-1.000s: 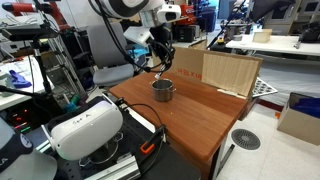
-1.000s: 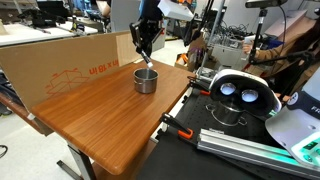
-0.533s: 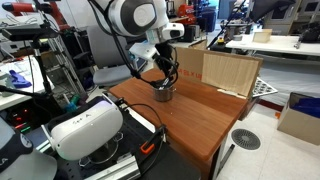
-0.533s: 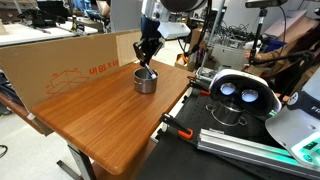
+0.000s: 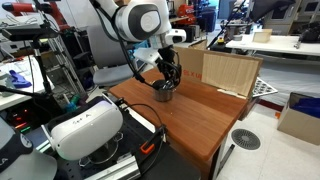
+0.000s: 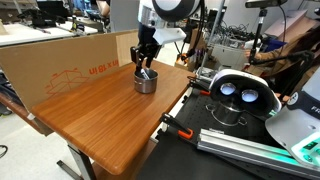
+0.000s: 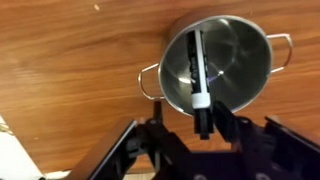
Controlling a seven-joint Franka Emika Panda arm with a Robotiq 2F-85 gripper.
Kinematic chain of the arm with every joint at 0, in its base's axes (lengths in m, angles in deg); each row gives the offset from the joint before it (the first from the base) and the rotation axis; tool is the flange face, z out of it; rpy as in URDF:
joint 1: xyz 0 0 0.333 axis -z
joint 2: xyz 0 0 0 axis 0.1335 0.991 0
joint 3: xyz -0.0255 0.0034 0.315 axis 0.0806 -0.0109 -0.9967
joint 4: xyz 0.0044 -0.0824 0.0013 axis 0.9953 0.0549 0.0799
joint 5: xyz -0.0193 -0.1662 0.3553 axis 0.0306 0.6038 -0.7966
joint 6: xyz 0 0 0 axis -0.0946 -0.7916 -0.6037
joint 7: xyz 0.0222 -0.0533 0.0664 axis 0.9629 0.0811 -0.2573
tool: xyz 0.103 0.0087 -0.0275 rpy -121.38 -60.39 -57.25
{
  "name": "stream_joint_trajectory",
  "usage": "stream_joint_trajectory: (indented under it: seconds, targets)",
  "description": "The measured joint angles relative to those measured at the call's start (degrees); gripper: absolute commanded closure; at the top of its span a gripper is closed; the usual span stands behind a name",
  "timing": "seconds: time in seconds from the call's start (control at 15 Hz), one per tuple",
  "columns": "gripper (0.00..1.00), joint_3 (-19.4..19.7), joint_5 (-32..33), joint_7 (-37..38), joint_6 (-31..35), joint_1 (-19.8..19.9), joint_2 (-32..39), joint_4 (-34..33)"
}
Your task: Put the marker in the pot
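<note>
Gripper is hovering at 6 o'clock of pot w/ marker lying inside, pointing 12 o'clock — can't tell if it's clamped.

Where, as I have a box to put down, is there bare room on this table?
The wide bare stretch of table between the pot and the near edge is free, bordered along one side by the cardboard box. It is crowded at the pot, where the tool hangs over the marker.
</note>
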Motion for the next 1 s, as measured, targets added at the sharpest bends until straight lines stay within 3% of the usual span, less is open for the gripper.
stream_joint_trajectory:
  seconds: [0.13, 0.6, 1.0]
  targets:
    - [0.00, 0.02, 0.00, 0.05, 0.00, -0.24, 0.11, -0.02]
    - [0.00, -0.70, -0.20, 0.07, -1.40, -0.45, -0.13, -0.59]
    - [0.00, -4.45, -4.53, -1.21, -3.52, -0.29, -7.10, 1.74]
